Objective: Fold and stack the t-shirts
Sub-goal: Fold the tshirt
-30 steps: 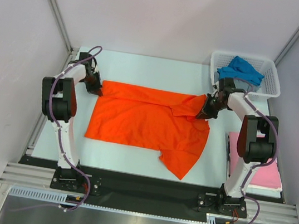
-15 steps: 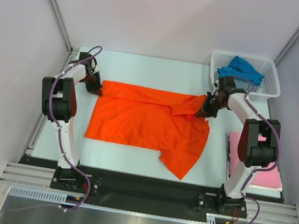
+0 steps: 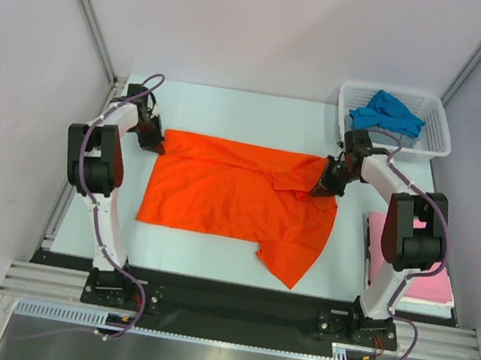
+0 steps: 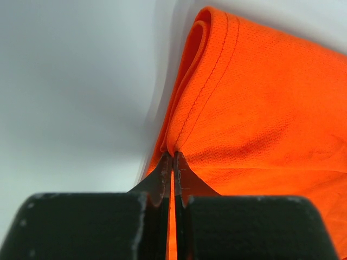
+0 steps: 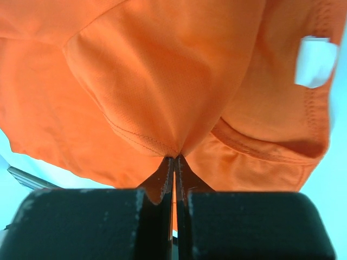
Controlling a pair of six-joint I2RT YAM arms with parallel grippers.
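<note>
The orange-red t-shirt [image 3: 229,198] lies spread on the table, its right part creased and one sleeve hanging toward the near edge. My left gripper [image 3: 157,143] is shut on its far left corner; the left wrist view shows the jaws [image 4: 173,155] pinching the hem of the shirt [image 4: 260,108]. My right gripper [image 3: 320,185] is shut on the shirt's far right edge; the right wrist view shows cloth [image 5: 162,81] bunched at the fingertips [image 5: 174,158]. The pink t-shirt [image 3: 426,271] lies folded at the right. The blue t-shirt [image 3: 386,113] sits crumpled in the basket.
The white mesh basket [image 3: 437,137] stands at the far right corner. The right arm's upper link [image 3: 415,226] partly covers the pink shirt. Grey walls enclose the table on three sides.
My right gripper has moved slightly toward the near side, pulling the shirt's right edge straighter. The left gripper has stayed put.
</note>
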